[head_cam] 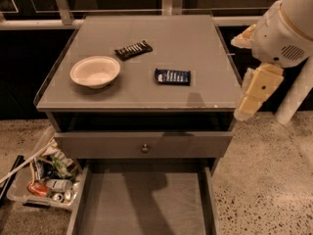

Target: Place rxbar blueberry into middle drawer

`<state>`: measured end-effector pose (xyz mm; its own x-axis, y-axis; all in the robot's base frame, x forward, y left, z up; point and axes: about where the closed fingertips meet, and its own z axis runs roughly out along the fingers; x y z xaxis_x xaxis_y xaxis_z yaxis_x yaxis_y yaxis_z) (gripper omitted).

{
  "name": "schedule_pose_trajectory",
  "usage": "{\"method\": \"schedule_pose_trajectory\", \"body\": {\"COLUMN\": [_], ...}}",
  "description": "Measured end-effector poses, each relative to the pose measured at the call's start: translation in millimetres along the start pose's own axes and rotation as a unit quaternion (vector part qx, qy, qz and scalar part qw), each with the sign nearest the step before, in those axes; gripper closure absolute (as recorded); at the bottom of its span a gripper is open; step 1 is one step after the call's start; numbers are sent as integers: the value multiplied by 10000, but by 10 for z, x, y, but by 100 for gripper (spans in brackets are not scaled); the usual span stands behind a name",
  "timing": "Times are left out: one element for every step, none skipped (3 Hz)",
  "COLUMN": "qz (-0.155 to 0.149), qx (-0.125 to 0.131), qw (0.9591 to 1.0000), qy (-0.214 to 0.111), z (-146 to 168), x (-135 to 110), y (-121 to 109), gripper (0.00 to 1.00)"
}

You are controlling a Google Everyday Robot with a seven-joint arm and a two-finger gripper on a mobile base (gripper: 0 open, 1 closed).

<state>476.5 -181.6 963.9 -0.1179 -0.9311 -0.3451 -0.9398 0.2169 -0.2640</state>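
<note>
The rxbar blueberry (pixel 172 76), a dark blue bar with white lettering, lies flat on the cabinet top, right of centre. The middle drawer (pixel 142 204) is pulled out at the bottom of the view, and its grey floor is bare. My gripper (pixel 254 89) hangs off the cabinet's right edge, to the right of the bar and apart from it, with its cream tip pointing down beside the top's front right corner. It holds nothing that I can see.
A white bowl (pixel 95 71) sits on the left of the cabinet top (pixel 195 43). A black-brown bar (pixel 133 49) lies behind the bowl. A closed grey front panel with a knob (pixel 145 148) is above the open drawer. A bin of clutter (pixel 44 182) stands on the floor at left.
</note>
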Motion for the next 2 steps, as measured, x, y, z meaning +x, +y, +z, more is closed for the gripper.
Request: {"method": "schedule_pose_trajectory", "body": {"qz": [-94,-169], "qx": [-109,-188], "qw": [9986,9967], "qy": [-505,-772], "z": [169,360], "x": [-223,-475], "y": [-184,-438], "gripper": [0,0]}}
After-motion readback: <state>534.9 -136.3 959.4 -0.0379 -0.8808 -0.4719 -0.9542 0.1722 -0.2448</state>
